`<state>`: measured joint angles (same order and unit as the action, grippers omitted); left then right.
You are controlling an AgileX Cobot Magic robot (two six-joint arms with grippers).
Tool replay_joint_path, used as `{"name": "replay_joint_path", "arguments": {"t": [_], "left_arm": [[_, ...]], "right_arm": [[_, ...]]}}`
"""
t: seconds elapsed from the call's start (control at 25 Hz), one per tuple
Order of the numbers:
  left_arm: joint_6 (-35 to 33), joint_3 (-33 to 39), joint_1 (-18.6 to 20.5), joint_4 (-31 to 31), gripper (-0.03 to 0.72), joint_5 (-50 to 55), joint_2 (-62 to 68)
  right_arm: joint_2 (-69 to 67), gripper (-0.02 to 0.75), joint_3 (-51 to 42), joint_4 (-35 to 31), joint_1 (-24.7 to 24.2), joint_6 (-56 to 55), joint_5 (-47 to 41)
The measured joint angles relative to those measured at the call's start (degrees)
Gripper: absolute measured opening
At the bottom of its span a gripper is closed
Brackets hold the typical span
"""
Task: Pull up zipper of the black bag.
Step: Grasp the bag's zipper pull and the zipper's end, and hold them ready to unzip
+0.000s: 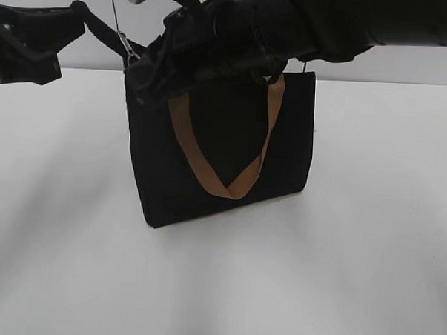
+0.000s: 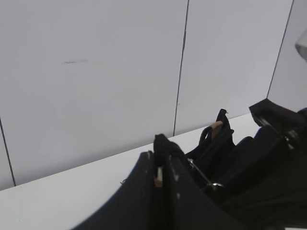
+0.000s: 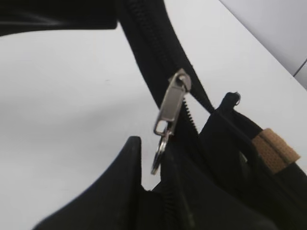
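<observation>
Zipper (image 3: 158, 62) toothed black, silver pull (image 3: 171, 106), left pincer (image 1: 76, 16) clamping its end, right pincer's grip unclear

Bare table (image 1: 367, 278) around black bag (image 1: 208, 189)

A lab-like test bench: bare white table (image 1: 369, 240), plain panelled wall (image 2: 96, 72).

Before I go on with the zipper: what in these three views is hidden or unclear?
- Right gripper: exterior view, jaws lost in black against the black bag; its grip is unreadable.
- Left gripper: exterior view, cut by the left edge; it seems to pinch the zipper tail.
- Zipper pull tab: right wrist view, blurred; nothing visibly grips it.
- Bag opening: hidden by the right arm.
</observation>
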<state>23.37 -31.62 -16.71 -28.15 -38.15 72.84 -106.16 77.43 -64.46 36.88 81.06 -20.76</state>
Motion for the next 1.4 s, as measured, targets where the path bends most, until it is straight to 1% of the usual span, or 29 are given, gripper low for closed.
{"name": "replay_joint_path", "arguments": {"t": [0.16, 0.2, 0.64, 0.76, 0.96, 1.24, 1.4], "left_arm": [[0.0, 0.0, 0.0, 0.0, 0.014, 0.0, 0.0], [0.0, 0.0, 0.0, 0.0, 0.014, 0.0, 0.0], [0.0, 0.0, 0.0, 0.0, 0.013, 0.07, -0.17], [0.0, 0.05, 0.0, -0.07, 0.013, 1.49, -1.32], [0.0, 0.19, 0.0, -0.5, 0.013, 4.91, -2.51], [0.0, 0.34, 0.0, -0.3, 0.013, 5.07, -2.81], [0.0, 0.46, 0.0, -0.03, 0.013, 5.07, -2.84]], "right_arm": [[0.0, 0.001, 0.0, 0.0, 0.0, -0.11, 1.49], [0.0, -0.013, 0.0, 0.0, 0.0, -0.15, 1.54], [0.05, -0.015, 0.0, 0.22, -0.18, -3.7, 1.56], [0.12, -0.015, 0.0, 0.22, -1.12, -5.17, 1.43], [0.3, -0.015, 0.35, 0.02, -3.33, -8.1, -1.28], [0.98, -0.015, 0.36, 0.01, -4.43, -8.99, -4.08], [1.1, -0.015, 0.41, 1.42, -6.19, -12.13, -6.03]]}}
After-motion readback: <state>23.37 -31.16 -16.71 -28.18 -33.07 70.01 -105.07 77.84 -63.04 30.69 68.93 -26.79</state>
